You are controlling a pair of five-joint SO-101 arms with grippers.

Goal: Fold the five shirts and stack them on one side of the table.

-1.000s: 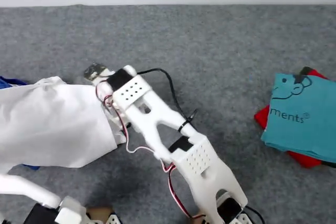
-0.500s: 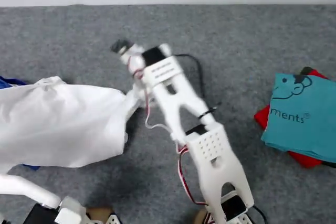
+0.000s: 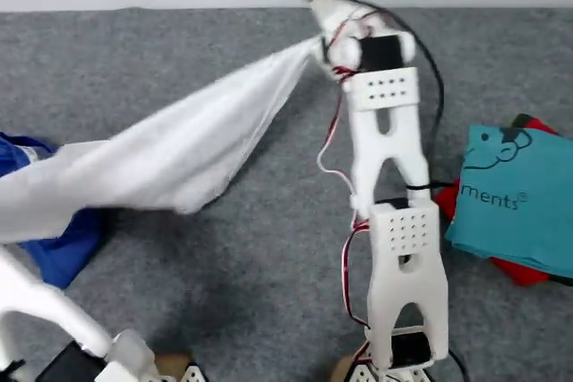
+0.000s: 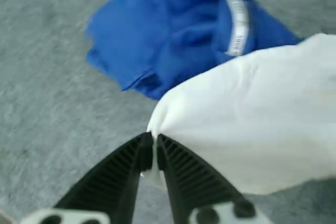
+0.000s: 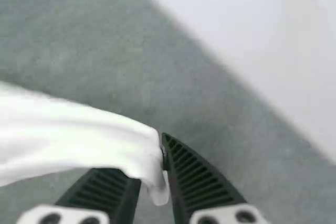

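White cloth shirt (image 3: 179, 158) is now up in the air, pulled long between the two arms. A second ago it lay in a soft heap on the grey fuzzy table (image 3: 269, 266), and the right arm was bent low over it. Since then that arm has swung up and away toward the far edge of the table, taking one corner of the shirt with it.

The right gripper (image 3: 315, 45) is pinched tight on that corner; its wrist view shows the white cloth squeezed between the two black fingers (image 5: 181, 169). The left gripper (image 4: 154, 140) is clamped on another bit of the same shirt, at the near left side of the table.

Lifting the white shirt has also uncovered more of the crumpled blue cloth shirt (image 3: 54, 239), which lies on the table under it.

I think this means the shirt is being spread out so it can be laid flat and folded. It is not folded yet. Over on the right side, a folded teal cloth shirt (image 3: 519, 194) sits on top of a red cloth shirt (image 3: 510, 270), so the stack has begun there.
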